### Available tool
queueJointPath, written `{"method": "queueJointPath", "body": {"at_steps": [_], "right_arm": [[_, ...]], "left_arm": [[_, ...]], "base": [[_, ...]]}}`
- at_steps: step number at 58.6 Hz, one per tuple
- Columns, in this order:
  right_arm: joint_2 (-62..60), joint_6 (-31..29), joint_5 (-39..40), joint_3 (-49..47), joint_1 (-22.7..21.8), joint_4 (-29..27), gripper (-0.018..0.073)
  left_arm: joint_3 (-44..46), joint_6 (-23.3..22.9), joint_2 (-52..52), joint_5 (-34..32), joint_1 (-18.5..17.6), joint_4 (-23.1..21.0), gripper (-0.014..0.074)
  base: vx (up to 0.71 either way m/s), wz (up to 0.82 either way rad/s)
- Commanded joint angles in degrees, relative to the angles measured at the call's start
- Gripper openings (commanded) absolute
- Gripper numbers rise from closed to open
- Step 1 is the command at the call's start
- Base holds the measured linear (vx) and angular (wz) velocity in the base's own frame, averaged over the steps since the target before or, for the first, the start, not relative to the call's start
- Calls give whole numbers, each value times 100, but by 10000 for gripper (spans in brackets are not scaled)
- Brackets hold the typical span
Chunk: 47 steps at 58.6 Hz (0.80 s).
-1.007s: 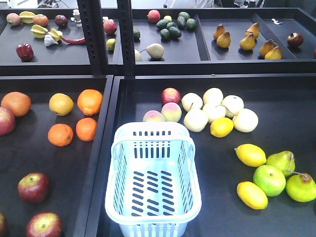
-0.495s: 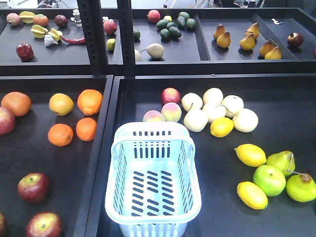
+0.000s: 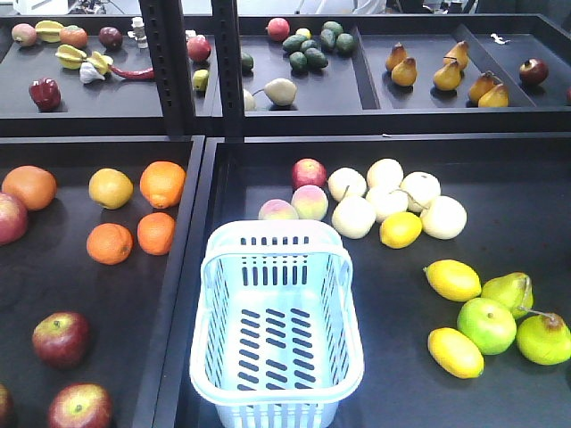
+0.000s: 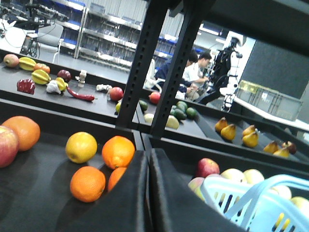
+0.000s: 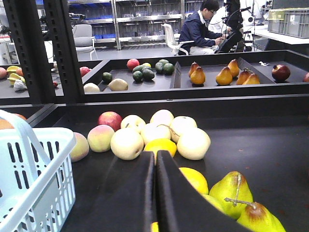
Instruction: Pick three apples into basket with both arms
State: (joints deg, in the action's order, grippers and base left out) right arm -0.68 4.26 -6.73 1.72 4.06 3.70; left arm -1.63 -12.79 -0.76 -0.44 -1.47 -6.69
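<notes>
Apples lie at the lower left of the front view, two whole and a third cut by the frame's edge, all outside the empty basket at lower centre. Only the wrist views show the left gripper and right gripper, each with fingers pressed together on nothing. Both catch just a corner of the basket; the left one also shows oranges.
</notes>
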Motion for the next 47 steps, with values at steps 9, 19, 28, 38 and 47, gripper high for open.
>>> {"method": "queueJointPath", "body": {"at_steps": [9, 19, 28, 38, 47], "right_arm": [[-65, -39, 407, 65, -22, 48, -9], [-65, -39, 407, 65, -22, 48, -9], [-65, -39, 407, 65, -22, 48, -9], [-65, -39, 407, 65, -22, 48, -9], [-65, -39, 407, 65, -22, 48, -9]], "left_arm": [[209, -983, -18, -914, 7, -687, -6], [432, -1497, -18, -1097, -53, -692, -6], [1121, -1463, 9, -901, -173, -119, -6], [1858, -1469, 407, -547, -283, 472, -6], [2464, -1463, 1057, -226, -491, 491, -6]], "base": [[0, 0], [0, 0], [0, 0], [0, 0], [0, 0]]}}
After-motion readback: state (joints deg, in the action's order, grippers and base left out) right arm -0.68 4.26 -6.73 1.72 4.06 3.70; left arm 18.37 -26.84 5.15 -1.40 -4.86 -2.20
